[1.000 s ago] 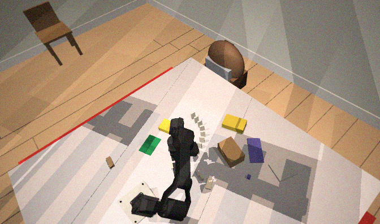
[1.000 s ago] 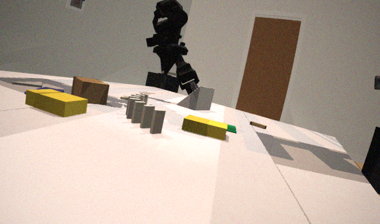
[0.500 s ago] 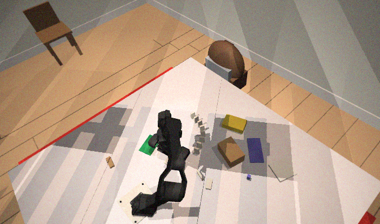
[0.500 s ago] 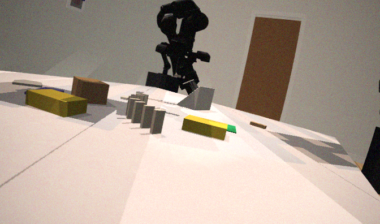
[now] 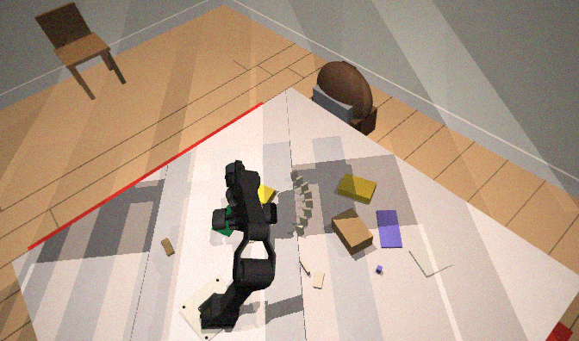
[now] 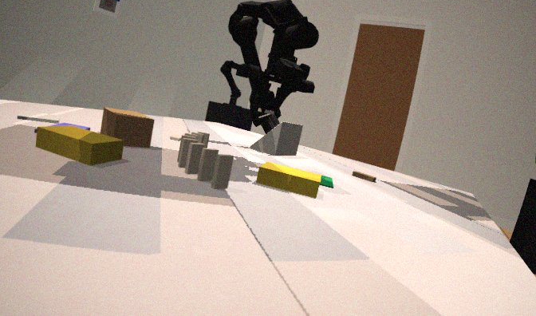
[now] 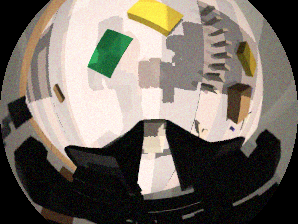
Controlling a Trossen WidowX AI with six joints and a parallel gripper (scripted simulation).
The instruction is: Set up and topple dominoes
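The row of standing grey-beige dominoes (image 5: 308, 203) (image 6: 222, 171) (image 7: 218, 55) makes a curved line of several upright pieces. My gripper (image 7: 154, 123) is open and empty, with the pale table seen between the fingers in the wrist view. In the top view the arm hides the fingertips; it is left of the row, apart from it. A cream piece (image 5: 318, 279) lies flat beyond the near end of the row, with a thin dark-edged piece (image 5: 305, 266) beside it; whether these are dominoes I cannot tell.
A yellow block (image 5: 266, 194) (image 6: 289, 179) (image 7: 155, 16) and green sheet (image 5: 223, 231) (image 7: 110, 52) lie left of the row. Right of it are another yellow block (image 5: 357, 189) (image 6: 80, 144), a brown box (image 5: 351, 231) (image 6: 128, 126) (image 7: 239, 102) and a purple sheet (image 5: 389, 229). A small brown block (image 5: 168, 246) lies far left.
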